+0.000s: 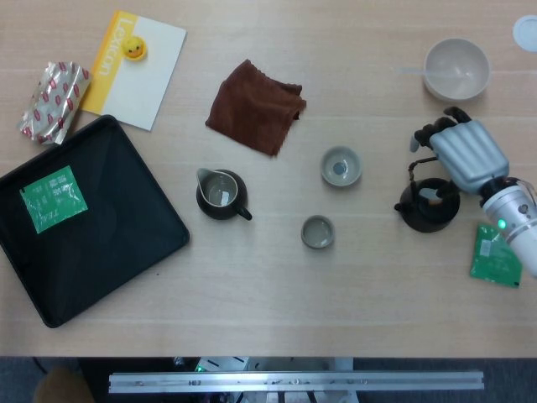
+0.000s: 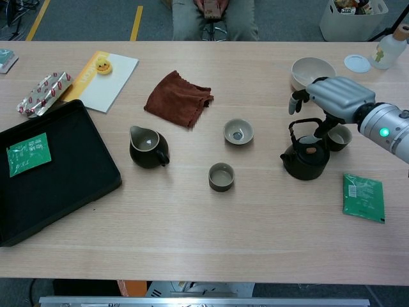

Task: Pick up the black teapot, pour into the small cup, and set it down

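The right robot hand (image 2: pixel 337 97), ribbed silver shell with dark fingers spread and holding nothing, hovers over the arched handle of the round black teapot (image 2: pixel 305 159), which stands on the pale wood-grain surface (image 2: pixel 204 224). A dark cup (image 2: pixel 338 136) sits just beside the teapot at 2 o'clock. The small cup (image 2: pixel 221 176), a squat glazed cylinder, stands well apart at 9 o'clock, near a shallow grey bowl (image 2: pixel 238 132). The left robot hand is out of frame.

Dark cup (image 2: pixel 339 136) and teapot handle (image 2: pixel 305 123) partly behind right hand (image 2: pixel 333 96).
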Controlling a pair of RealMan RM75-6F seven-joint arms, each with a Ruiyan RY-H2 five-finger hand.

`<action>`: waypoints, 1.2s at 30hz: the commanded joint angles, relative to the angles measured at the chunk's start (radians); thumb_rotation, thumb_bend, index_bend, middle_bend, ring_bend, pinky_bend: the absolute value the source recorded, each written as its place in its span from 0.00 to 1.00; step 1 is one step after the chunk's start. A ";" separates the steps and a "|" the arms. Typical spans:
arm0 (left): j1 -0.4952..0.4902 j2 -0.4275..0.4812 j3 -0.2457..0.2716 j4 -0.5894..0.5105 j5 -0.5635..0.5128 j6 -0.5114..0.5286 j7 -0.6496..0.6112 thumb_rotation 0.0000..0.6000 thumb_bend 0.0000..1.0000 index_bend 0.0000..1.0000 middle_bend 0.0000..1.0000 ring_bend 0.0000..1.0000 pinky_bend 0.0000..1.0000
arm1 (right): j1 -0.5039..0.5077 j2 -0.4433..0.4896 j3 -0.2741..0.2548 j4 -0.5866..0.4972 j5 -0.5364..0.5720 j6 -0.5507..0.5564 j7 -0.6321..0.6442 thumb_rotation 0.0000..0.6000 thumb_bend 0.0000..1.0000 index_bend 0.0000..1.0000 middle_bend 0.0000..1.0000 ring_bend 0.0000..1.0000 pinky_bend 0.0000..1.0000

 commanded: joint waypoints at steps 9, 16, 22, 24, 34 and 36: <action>0.001 0.001 0.000 -0.003 0.004 0.003 0.000 1.00 0.40 0.17 0.24 0.20 0.25 | 0.020 0.017 -0.007 -0.021 0.055 -0.037 -0.005 0.87 0.00 0.39 0.42 0.27 0.14; 0.002 0.000 -0.001 -0.003 0.006 0.008 -0.001 1.00 0.40 0.17 0.24 0.20 0.24 | 0.029 0.028 -0.022 -0.035 0.094 -0.058 -0.019 0.87 0.00 0.39 0.42 0.29 0.14; 0.002 -0.001 -0.002 -0.001 0.010 0.011 -0.003 1.00 0.40 0.17 0.24 0.20 0.24 | 0.031 0.042 -0.021 -0.057 0.109 -0.061 0.004 0.87 0.00 0.40 0.43 0.31 0.14; 0.002 -0.001 -0.003 -0.001 0.010 0.012 -0.003 1.00 0.40 0.17 0.24 0.20 0.24 | 0.031 0.053 -0.018 -0.069 0.113 -0.065 0.022 0.87 0.00 0.40 0.43 0.33 0.14; 0.002 -0.002 -0.003 -0.001 0.013 0.014 -0.002 1.00 0.40 0.17 0.24 0.20 0.24 | 0.030 0.128 -0.014 -0.137 0.121 -0.118 0.134 0.87 0.00 0.41 0.45 0.38 0.14; 0.002 -0.002 -0.003 0.000 0.014 0.015 -0.003 1.00 0.40 0.17 0.24 0.20 0.24 | 0.027 0.144 -0.013 -0.152 0.112 -0.124 0.161 0.87 0.00 0.41 0.46 0.39 0.14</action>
